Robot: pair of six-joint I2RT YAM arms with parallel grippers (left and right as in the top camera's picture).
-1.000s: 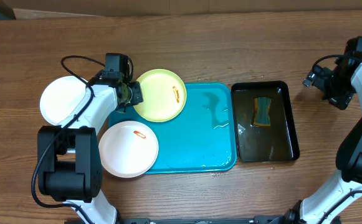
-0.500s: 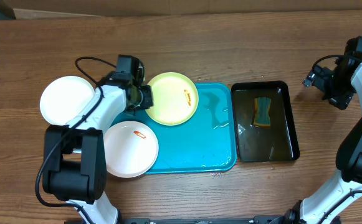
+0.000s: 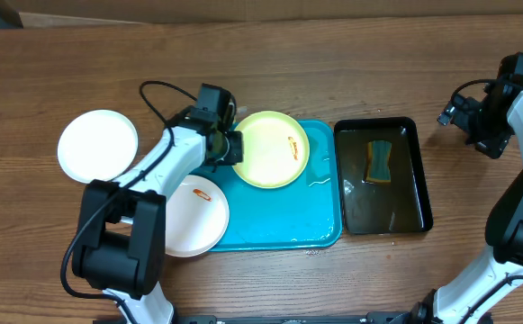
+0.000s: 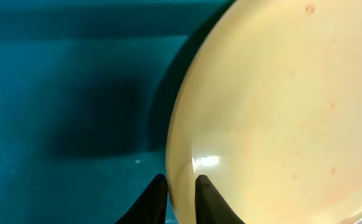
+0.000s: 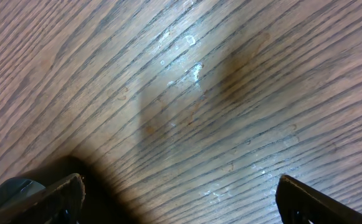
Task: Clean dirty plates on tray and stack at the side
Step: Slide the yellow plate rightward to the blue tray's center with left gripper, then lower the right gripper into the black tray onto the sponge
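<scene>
A plain white plate (image 3: 98, 144) lies on the wooden table (image 3: 333, 72), left of the tray and apart from it. A second white plate (image 3: 189, 216), marked with a short orange smear (image 3: 202, 193), overlaps the near left corner of the turquoise tray (image 3: 288, 211), whose long axis runs left to right. The left gripper (image 4: 181, 196) is pinched nearly closed on the left rim of the lime-green plate (image 3: 272, 148), which sits over the tray's far middle part and casts a shadow on it. Its orange smear runs roughly near to far. Right of the tray is a black tray (image 3: 419, 180), its long axis running near to far, holding a sponge (image 3: 380, 160). At far right, the right gripper (image 5: 181, 199) is spread wide over bare wood, holding nothing.
</scene>
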